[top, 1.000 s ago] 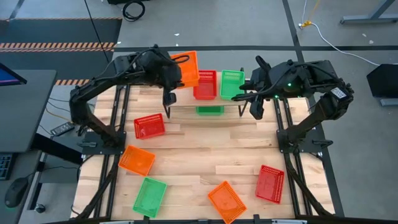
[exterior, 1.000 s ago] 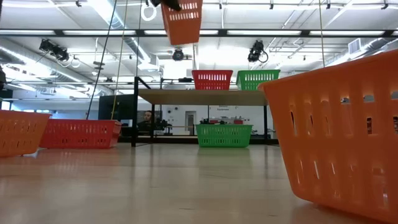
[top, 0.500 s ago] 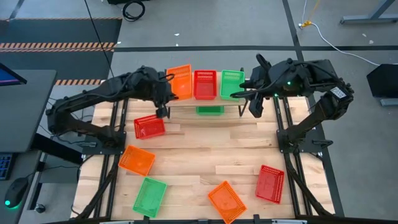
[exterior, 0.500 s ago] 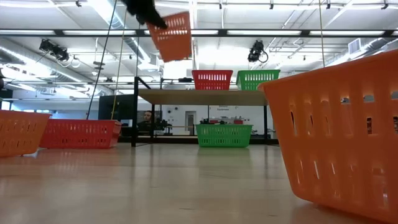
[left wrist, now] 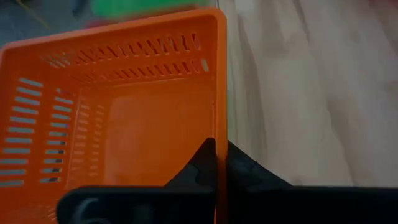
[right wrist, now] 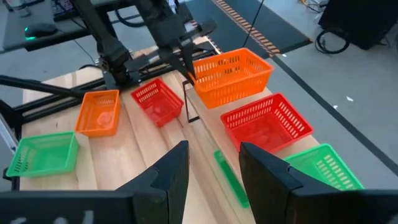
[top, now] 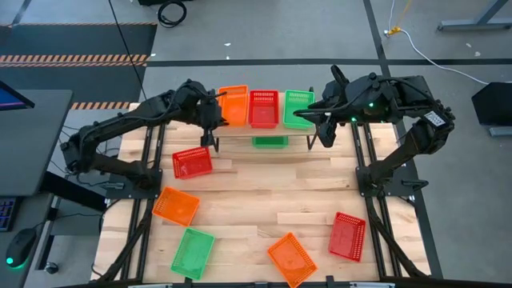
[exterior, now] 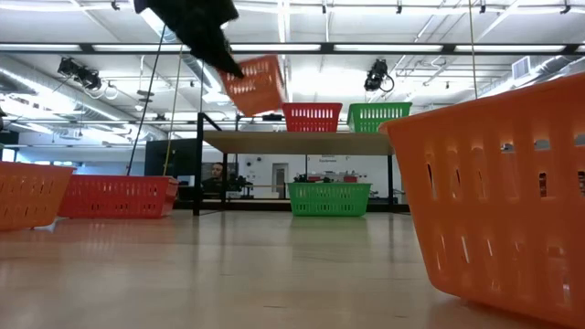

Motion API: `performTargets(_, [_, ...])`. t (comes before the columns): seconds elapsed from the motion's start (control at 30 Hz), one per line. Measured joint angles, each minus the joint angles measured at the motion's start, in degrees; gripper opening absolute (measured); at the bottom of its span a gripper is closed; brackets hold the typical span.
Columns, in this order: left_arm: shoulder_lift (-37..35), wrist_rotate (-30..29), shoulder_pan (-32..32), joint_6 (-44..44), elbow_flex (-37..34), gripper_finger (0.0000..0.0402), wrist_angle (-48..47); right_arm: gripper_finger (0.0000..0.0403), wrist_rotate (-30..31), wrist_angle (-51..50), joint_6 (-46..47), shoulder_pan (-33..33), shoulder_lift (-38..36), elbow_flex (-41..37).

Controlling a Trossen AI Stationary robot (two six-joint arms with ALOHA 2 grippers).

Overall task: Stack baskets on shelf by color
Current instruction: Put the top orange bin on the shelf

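Observation:
My left gripper (left wrist: 216, 163) is shut on an orange basket (top: 234, 105) and holds it above the left end of the shelf (top: 240, 131). In the low view the orange basket (exterior: 254, 84) hangs tilted over the shelf (exterior: 297, 142). A red basket (top: 263, 108) and a green basket (top: 298, 106) stand on the shelf top. Another green basket (top: 270, 142) sits on the table under the shelf. My right gripper (right wrist: 214, 177) is open and hovers beside the shelf's right end, near the green basket (right wrist: 320, 165). My left gripper holds the orange basket by the rim of one side wall (left wrist: 217, 134), the wall facing the table's front. One finger is inside the basket and one outside. The fingers come from the table's left, slanting down. The basket is lifted clear and tilted above the shelf top.
Loose baskets stand on the table: red (top: 192, 162), orange (top: 176, 206), green (top: 193, 252), orange (top: 291, 258) and red (top: 347, 236). In the low view the near orange basket (exterior: 498, 192) fills the picture's right side. Bare planks (top: 272, 188) lie in the table's middle.
My left gripper has come down toward the shelf's left end, carrying the orange basket with it. The basket has dropped from high above the shelf to just over its top and has tipped further over. My right arm has barely moved.

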Motion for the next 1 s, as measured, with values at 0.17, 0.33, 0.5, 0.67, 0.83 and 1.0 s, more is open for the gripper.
performTargets(0.17, [3.0,0.4,1.4,2.8,0.0,0.0004,-0.1,0.0146,0.0,-0.1,1.9,0.0,0.0,0.0])
performTargets(0.33, [5.6,0.3,2.9,4.2,0.0,0.0004,-0.5,0.0146,0.0,-0.1,2.4,0.0,0.0,0.0])
performTargets(0.5, [7.7,-1.2,3.6,4.6,0.0,0.0012,-3.3,0.0146,0.0,-0.1,2.6,0.0,0.0,0.0])
performTargets(0.67, [7.8,-1.3,2.9,4.5,0.0,0.0012,-2.5,0.0146,0.0,-0.1,2.5,0.0,0.0,0.0])
performTargets(0.83, [7.8,-1.6,2.5,4.4,0.0,0.0022,-2.3,0.0146,0.0,-0.2,2.0,0.0,0.0,0.0])
performTargets(1.0, [7.8,-5.7,1.8,4.3,0.0,0.0051,-2.3,0.0146,0.1,-0.2,1.5,0.0,0.0,0.0])
